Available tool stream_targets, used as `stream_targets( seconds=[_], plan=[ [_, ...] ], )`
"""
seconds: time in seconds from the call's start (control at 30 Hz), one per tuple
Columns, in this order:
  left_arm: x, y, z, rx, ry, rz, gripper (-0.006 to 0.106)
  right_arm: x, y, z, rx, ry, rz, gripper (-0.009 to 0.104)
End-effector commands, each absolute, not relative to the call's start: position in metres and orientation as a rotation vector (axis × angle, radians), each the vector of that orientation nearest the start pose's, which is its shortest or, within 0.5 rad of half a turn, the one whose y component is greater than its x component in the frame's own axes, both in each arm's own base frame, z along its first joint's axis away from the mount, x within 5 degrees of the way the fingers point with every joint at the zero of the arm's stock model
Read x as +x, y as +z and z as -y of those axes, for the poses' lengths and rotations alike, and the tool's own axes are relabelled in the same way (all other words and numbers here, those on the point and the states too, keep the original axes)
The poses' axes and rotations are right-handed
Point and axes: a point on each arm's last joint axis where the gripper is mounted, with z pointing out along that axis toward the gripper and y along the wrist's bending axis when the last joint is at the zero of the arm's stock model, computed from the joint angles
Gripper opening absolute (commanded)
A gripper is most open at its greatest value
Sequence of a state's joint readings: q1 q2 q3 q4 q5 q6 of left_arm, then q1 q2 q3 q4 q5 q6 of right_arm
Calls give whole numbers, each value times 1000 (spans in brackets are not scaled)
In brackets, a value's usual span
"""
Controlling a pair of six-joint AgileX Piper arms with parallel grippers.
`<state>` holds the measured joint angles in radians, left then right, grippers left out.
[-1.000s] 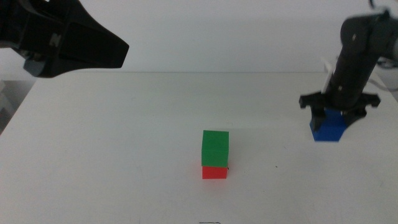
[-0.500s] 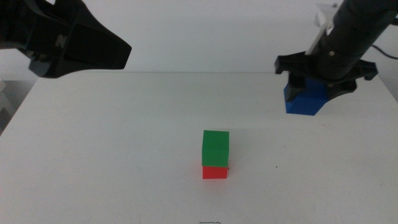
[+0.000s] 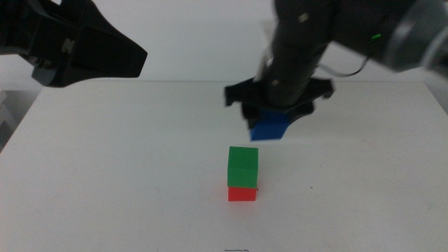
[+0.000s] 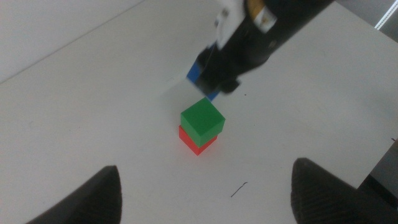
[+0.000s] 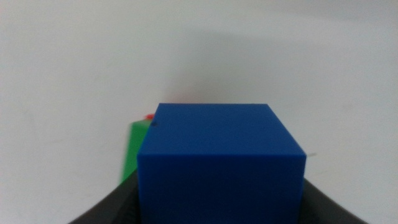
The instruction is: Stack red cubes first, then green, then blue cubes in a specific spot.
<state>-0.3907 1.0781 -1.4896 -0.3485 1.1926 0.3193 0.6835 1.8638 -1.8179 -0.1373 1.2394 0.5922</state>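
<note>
White, matte and unmarked, the surface [image 3: 126,168] fills the middle view, with a pale wall behind its far edge. Its left edge shows at the picture's left side, its right edge at the far right. A tiny dark speck [image 3: 312,187] lies on the bare surface to the right of the stack, and the left wrist view shows a short thin dark line [image 4: 239,189] near the stack.

Green cube [image 3: 242,166] sits squarely on red cube [image 3: 241,194], touching, near the middle of the surface. Bare white surface lies on every side of the stack.

Right pincer [image 3: 274,115] hangs in the air above and slightly right of the stack, clamped on the blue cube [image 3: 271,127], which is clear of the green cube and tilted. From the right wrist view the blue cube [image 5: 221,163] fills the gap between the jaws, with slivers of green and red showing past its edge.

Left pincer [image 3: 133,59] is raised at the upper left, well apart from the stack; its wrist view shows the two jaws standing wide apart with nothing between them.
</note>
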Motion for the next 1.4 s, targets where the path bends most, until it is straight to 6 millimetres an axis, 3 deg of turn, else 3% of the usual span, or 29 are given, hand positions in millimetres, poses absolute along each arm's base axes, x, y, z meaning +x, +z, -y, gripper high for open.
stream_targets(
  seconds=[0.0,0.37,0.93,1.13,1.2,1.37],
  plan=[
    [149,489,94,764,-500,-2008,92,309,350,-243,-117,156,-2739,-1],
    [149,489,94,764,-500,-2008,92,304,334,-263,-44,160,-2780,-1],
    [149,489,94,764,-500,-2008,92,304,323,-274,-41,172,-2787,-1],
    [149,489,94,764,-500,-2008,92,311,311,-281,-46,187,-2784,-1],
    [149,489,94,764,-500,-2008,92,311,312,-282,-51,194,-2778,0],
    [149,489,94,764,-500,-2008,92,312,312,-283,-68,212,-2769,20]
  ],
)
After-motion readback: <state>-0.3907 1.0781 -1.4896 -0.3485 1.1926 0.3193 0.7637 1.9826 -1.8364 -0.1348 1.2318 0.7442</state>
